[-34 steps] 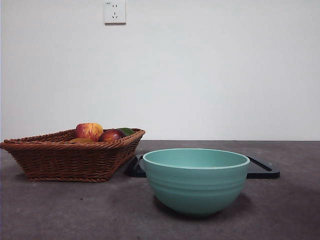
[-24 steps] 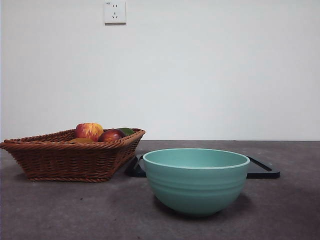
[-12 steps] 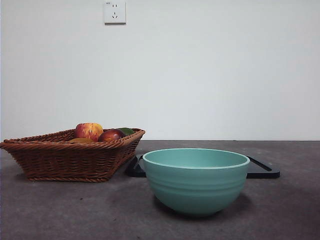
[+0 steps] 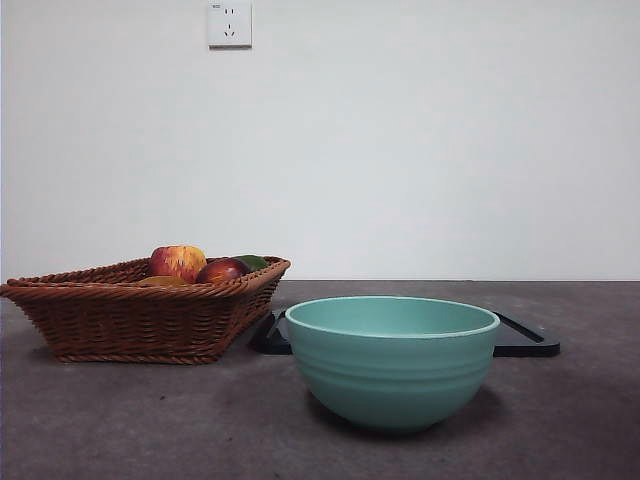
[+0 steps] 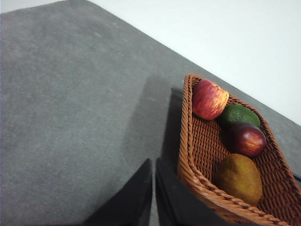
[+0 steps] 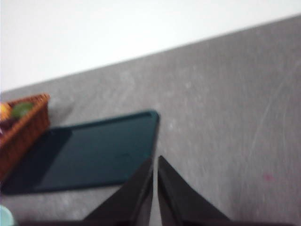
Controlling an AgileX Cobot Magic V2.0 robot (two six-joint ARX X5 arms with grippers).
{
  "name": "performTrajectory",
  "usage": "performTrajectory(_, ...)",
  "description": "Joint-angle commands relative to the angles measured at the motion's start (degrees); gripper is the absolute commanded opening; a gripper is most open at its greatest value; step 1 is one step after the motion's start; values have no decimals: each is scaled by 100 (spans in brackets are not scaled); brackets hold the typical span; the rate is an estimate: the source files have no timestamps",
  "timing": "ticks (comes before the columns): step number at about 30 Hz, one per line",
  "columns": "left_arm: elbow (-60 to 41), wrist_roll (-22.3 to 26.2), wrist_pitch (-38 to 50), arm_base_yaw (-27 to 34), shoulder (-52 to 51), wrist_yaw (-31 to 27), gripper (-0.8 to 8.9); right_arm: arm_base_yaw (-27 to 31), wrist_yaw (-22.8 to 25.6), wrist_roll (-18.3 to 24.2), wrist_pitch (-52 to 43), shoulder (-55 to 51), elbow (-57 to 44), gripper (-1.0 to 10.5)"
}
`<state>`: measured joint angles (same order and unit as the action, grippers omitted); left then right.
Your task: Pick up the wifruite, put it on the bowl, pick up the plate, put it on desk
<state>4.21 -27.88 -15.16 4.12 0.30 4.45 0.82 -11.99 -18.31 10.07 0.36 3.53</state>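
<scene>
Jaws pressed together and empty on both my left gripper [image 5: 153, 188] and right gripper [image 6: 155, 186]; nothing has shifted lately, so fruit [image 5: 209, 99] waits in the basket [image 5: 197, 155], task unstarted.

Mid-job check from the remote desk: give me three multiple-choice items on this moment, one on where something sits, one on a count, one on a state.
1. Where does the flat black rectangular tray lie?
A. behind the large teal-green ceramic bowl
B. inside the brown wicker basket
C. on top of the bowl

2. How many fruits lie in the basket?
A. two
B. four
C. six

3. How does the left gripper stand?
A. shut on an apple
B. wide open above the bowl
C. shut and empty, beside the basket

Key: 1 A, the front view shows its ends either side behind the bowl. 2 B, the left wrist view shows four. 3 C, its fingers meet with nothing between them.
</scene>
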Motion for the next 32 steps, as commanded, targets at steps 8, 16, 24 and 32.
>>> performTrajectory(8,1141,26,-684,15,35,11,10,7,-11,-50,144,35,1121,6)
performTrajectory(16,2234,555,-1453,15,608,330,10,7,-22,387,1163,966,2590,6)
performTrajectory(24,3191,1174,-2218,13,1790,1172,10,4,-549,1158,2337,2455,4144,6)
performTrajectory(32,4006,1851,-2898,-37,3171,2122,10,-192,-1088,1650,3458,3512,5123,6)
